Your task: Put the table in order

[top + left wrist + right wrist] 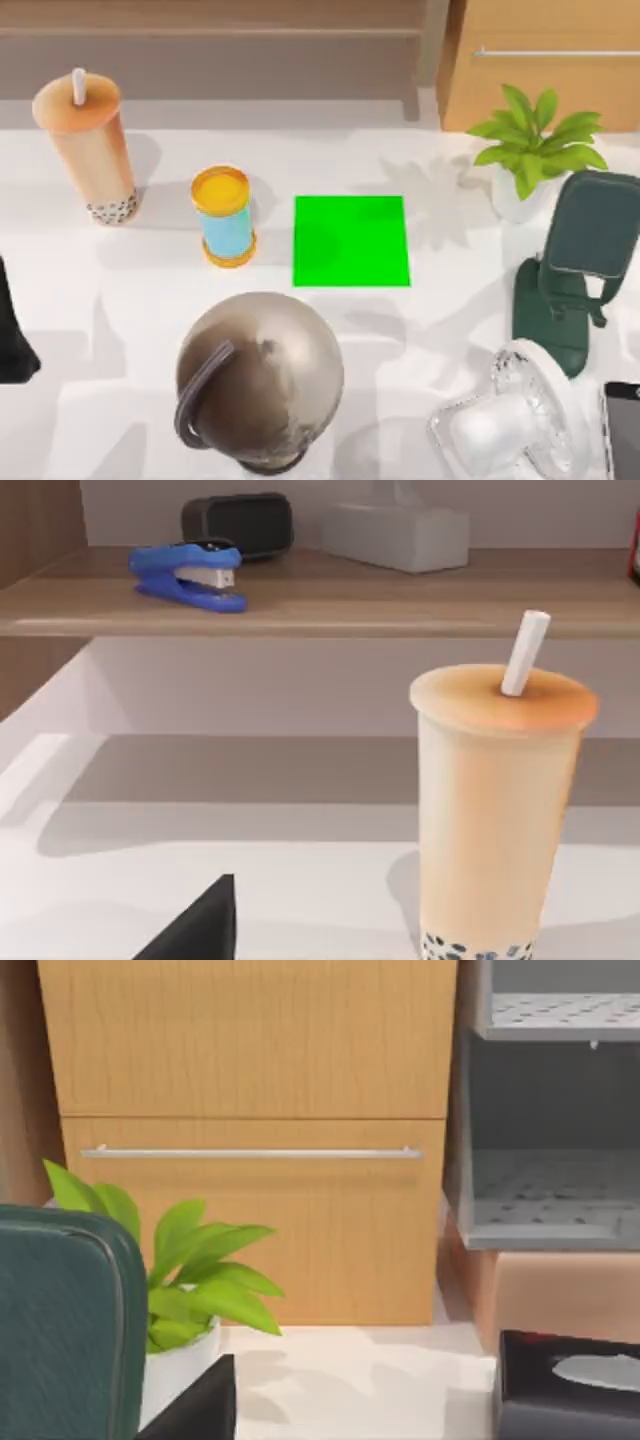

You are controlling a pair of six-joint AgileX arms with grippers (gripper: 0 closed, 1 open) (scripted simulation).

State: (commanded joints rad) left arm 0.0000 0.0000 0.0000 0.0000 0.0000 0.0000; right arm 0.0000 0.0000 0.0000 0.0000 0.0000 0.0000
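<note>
The white table (pixel 120 290) holds several things. A bubble tea cup (pixel 88 145) with a white straw stands at the far left, also close up in the left wrist view (pixel 495 810). Beside it is a blue can with a yellow lid (pixel 224 216), then a green square mat (pixel 350 241). A brown globe (pixel 262 375) sits near the front. My left gripper (pixel 14 340) rests at the table's left edge, holding nothing. A dark part of my right gripper (pixel 195 1405) shows near a dark green stand (pixel 60 1330).
A potted plant (pixel 532 150), the green stand (pixel 572 275) and a clear fan (pixel 515 420) crowd the right side. A dark flat object (pixel 622 430) is cut by the right edge. A wooden cabinet (pixel 250 1140) and a shelf with a blue stapler (pixel 190 575) stand behind.
</note>
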